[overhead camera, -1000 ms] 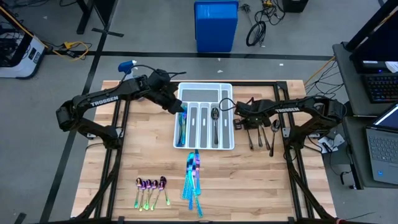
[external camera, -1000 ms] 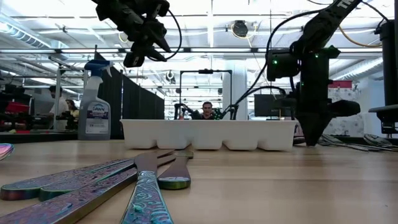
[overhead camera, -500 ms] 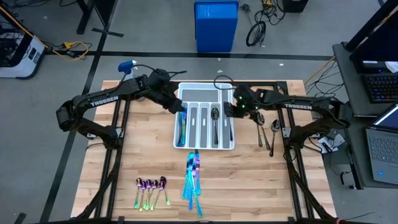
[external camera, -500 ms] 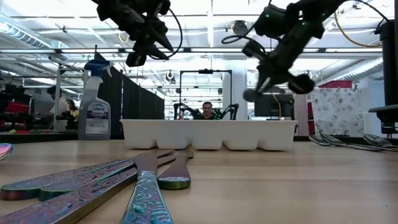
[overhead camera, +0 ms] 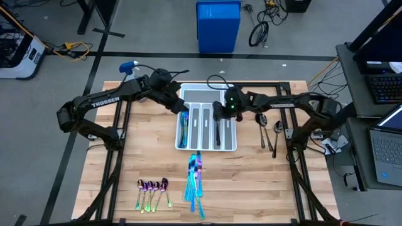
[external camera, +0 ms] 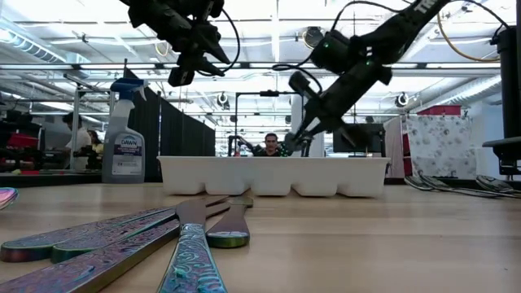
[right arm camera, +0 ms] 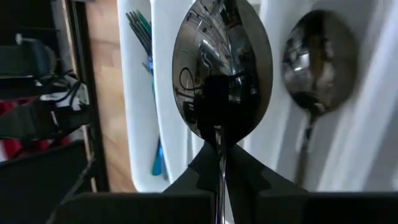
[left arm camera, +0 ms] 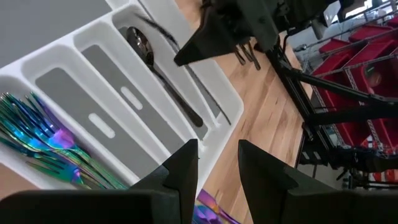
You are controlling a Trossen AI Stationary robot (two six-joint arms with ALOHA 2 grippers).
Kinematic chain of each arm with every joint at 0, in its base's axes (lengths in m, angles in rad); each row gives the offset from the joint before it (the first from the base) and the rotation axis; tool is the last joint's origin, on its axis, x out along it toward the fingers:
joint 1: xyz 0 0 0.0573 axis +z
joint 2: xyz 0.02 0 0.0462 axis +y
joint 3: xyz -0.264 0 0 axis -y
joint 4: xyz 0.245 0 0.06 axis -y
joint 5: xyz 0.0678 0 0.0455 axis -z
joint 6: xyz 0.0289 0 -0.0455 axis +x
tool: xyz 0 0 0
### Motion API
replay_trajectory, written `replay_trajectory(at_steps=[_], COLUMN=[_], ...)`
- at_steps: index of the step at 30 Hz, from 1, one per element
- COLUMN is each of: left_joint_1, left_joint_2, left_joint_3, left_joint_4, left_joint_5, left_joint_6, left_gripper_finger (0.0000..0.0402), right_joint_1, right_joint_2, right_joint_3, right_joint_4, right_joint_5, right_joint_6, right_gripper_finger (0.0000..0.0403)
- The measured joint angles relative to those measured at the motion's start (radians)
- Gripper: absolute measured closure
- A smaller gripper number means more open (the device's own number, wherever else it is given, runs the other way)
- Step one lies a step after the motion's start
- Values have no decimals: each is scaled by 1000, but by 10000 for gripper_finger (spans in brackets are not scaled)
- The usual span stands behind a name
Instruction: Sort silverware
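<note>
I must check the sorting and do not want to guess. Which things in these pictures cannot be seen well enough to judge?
- Tray contents, low view: its front wall hides every compartment.
- Dark spoons right of the tray, high view: too small and overlapped to count.
- Spoon in the right gripper, right wrist view: its handle is hidden between the fingers.
- Left gripper, left wrist view: nothing seen between the fingers, but the picture's bottom edge cuts them off.
</note>
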Motion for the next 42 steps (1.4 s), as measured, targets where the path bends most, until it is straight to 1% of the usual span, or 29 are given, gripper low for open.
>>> replay_trajectory(at_steps=[4, 9, 12, 22, 25, 29, 30, 31, 35, 37, 38, 42], left_joint_1=[0, 0, 0, 0, 1, 0, 0, 0, 14, 24, 28, 35], left_joint_2=[0, 0, 0, 0, 0, 0, 0, 0, -8, -11, -12, -12], left_joint_3=[0, 0, 0, 0, 0, 0, 0, 0, 0, 0, 0, 0], left_joint_4=[-2, -3, -3, 0, 1, 20, 33, 58, 195, 294, 337, 503], left_joint_5=[23, 37, 51, 72, 76, 79, 94, 131, 310, 423, 460, 531], left_joint_6=[0, 0, 1, 10, 11, 11, 11, 11, -14, -75, -115, -281], left_gripper_finger=[303, 303, 303, 303, 303, 303, 303, 303, 303, 303, 303, 303], right_joint_1=[8, 10, 13, 41, 43, 42, 42, 42, 42, 41, 41, 39], right_joint_2=[27, 52, 53, 51, 51, 47, 46, 46, 46, 46, 46, 46], right_joint_3=[0, 0, 0, 0, 0, 0, 0, 0, 0, -1, -1, -1], right_joint_4=[54, 67, 108, 125, 189, 351, 397, 443, 601, 703, 757, 954], right_joint_5=[-19, -27, -45, -46, -51, -78, -87, -95, -100, -101, -102, -103], right_joint_6=[51, 76, 88, 129, 128, 143, 152, 159, 165, 150, 140, 116], right_gripper_finger=[403, 403, 403, 403, 403, 403, 403, 403, 403, 403, 403, 403])
